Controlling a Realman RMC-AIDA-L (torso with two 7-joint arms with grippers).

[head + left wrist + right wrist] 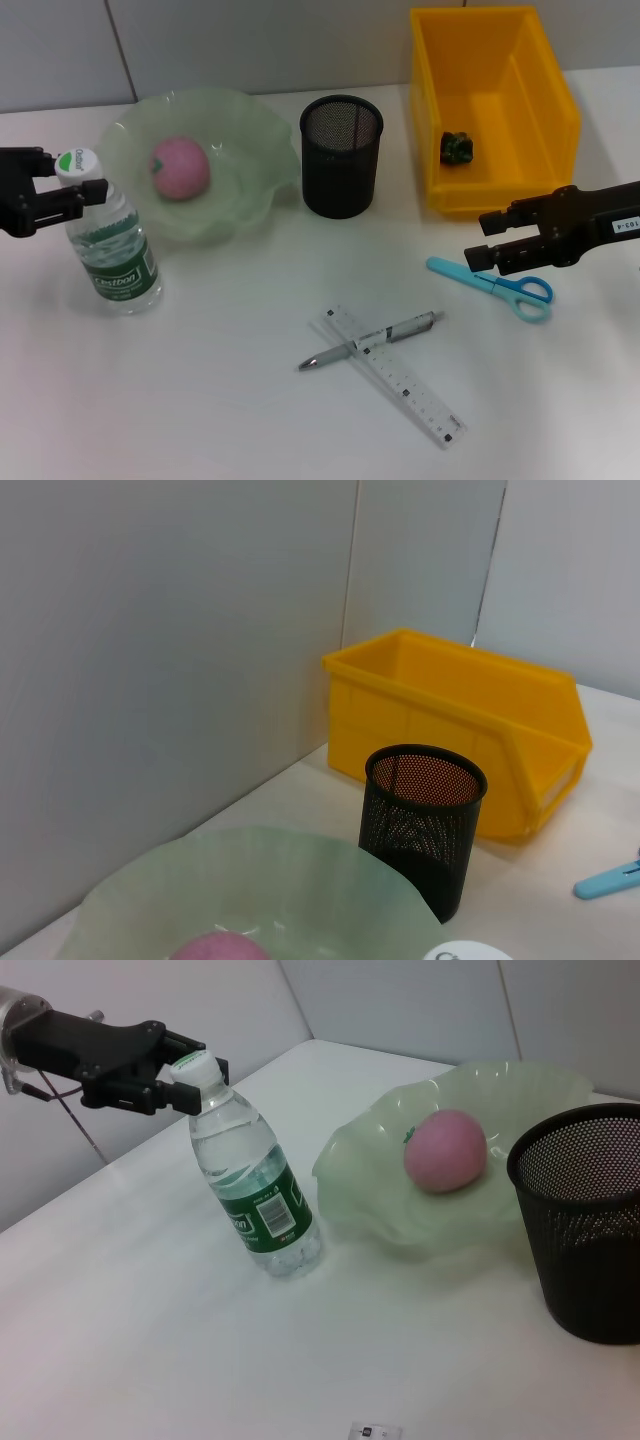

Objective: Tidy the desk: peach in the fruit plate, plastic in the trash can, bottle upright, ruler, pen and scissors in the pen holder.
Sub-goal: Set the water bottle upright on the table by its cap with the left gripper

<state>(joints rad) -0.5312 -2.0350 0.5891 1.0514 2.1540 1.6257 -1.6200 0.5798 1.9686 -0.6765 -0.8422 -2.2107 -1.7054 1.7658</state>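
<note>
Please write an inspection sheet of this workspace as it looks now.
Surface: white table, dry.
Job's things: peach in fruit plate; bottle upright; dark plastic in yellow bin; pen across ruler; scissors flat; pen holder empty.
Clutter: nothing seen.
Grippers: left gripper around bottle cap; right gripper above scissors.
Cables: thin wire by left arm.
Surroundings: grey wall panels.

Both arms matte black, blocky and angular. The left claw (85,192) has squared black fingers; behind it a silver metal wrist collar and thin dark cable. The right claw (482,240) looks chunky, its forearm carrying a small white label with dark print.
</note>
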